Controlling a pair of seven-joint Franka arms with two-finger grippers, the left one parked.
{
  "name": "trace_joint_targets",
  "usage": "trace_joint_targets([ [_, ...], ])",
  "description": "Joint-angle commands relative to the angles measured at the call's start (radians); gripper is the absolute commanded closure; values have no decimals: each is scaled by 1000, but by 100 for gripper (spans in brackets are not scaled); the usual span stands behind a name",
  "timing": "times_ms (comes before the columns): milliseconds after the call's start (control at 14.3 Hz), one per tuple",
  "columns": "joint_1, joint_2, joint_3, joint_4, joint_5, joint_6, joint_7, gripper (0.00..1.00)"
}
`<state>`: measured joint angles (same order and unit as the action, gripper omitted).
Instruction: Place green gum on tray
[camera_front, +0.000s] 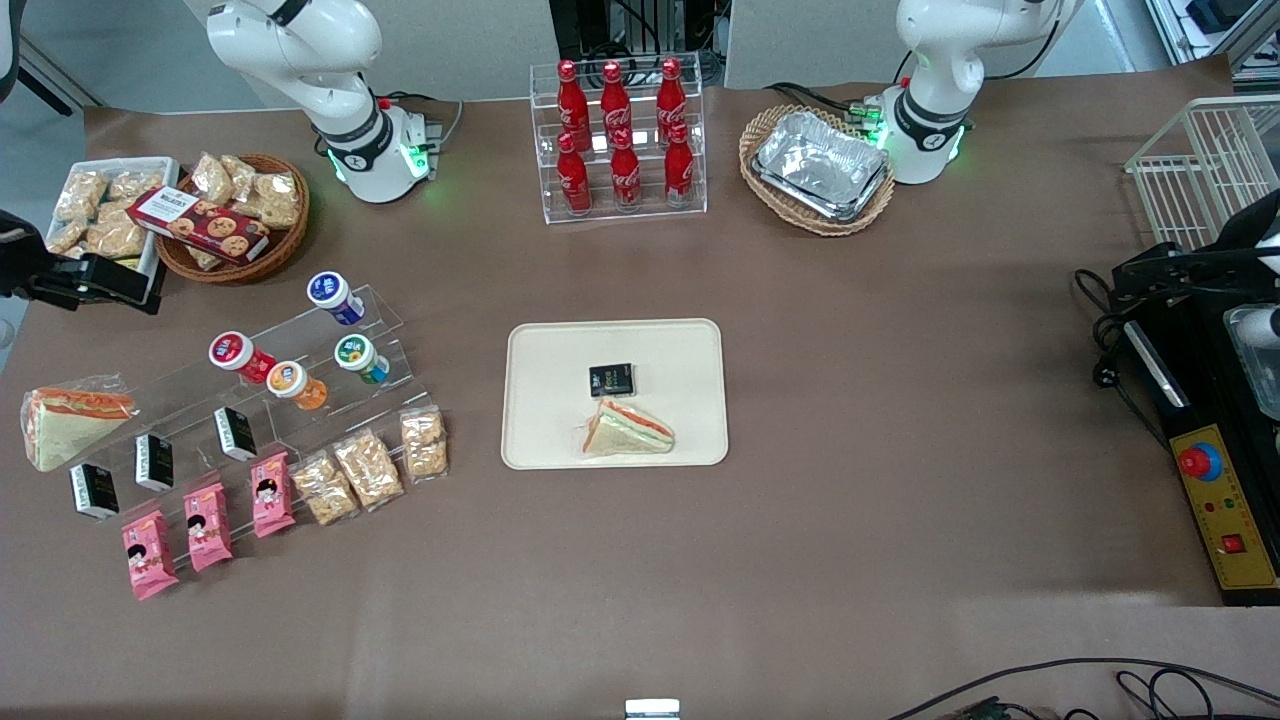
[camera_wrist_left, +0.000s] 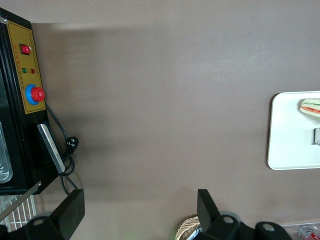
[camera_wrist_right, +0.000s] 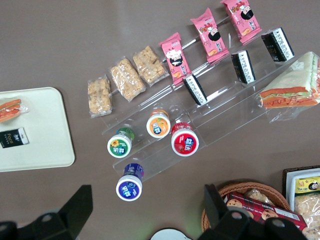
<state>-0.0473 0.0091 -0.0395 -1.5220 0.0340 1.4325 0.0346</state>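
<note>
The green gum (camera_front: 358, 357) lies on a clear acrylic step rack (camera_front: 300, 350), beside an orange-lidded bottle (camera_front: 292, 383) and nearer the front camera than a blue-lidded bottle (camera_front: 333, 296). It also shows in the right wrist view (camera_wrist_right: 120, 144). The cream tray (camera_front: 555, 400) lies mid-table and holds a wrapped sandwich (camera_front: 628, 428) and a small black packet (camera_front: 611, 379); its edge shows in the right wrist view (camera_wrist_right: 42, 135). My gripper (camera_front: 140, 285) hangs open and empty above the working arm's end of the table, apart from the rack; in the right wrist view the gripper (camera_wrist_right: 148, 192) has nothing between its fingers.
A red-lidded bottle (camera_front: 233, 352), black packets, pink snack packs, cracker bags and a sandwich (camera_front: 65, 420) crowd the rack. A wicker basket with a cookie box (camera_front: 235, 225) and a white snack tray (camera_front: 100, 205) sit close to the gripper. A cola bottle rack (camera_front: 620, 140) stands farther back.
</note>
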Motion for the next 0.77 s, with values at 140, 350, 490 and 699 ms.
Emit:
trace_joint_targets([
  [140,-13,-32,7,-30,-5,-17,-13,0],
  [350,-13,-43,7,-49,4,-14,-13,0],
  [490,-11,-44,7,-56,6,-12,-12,0],
  [699,-5,-113,9,-173,26,57,-10,0],
])
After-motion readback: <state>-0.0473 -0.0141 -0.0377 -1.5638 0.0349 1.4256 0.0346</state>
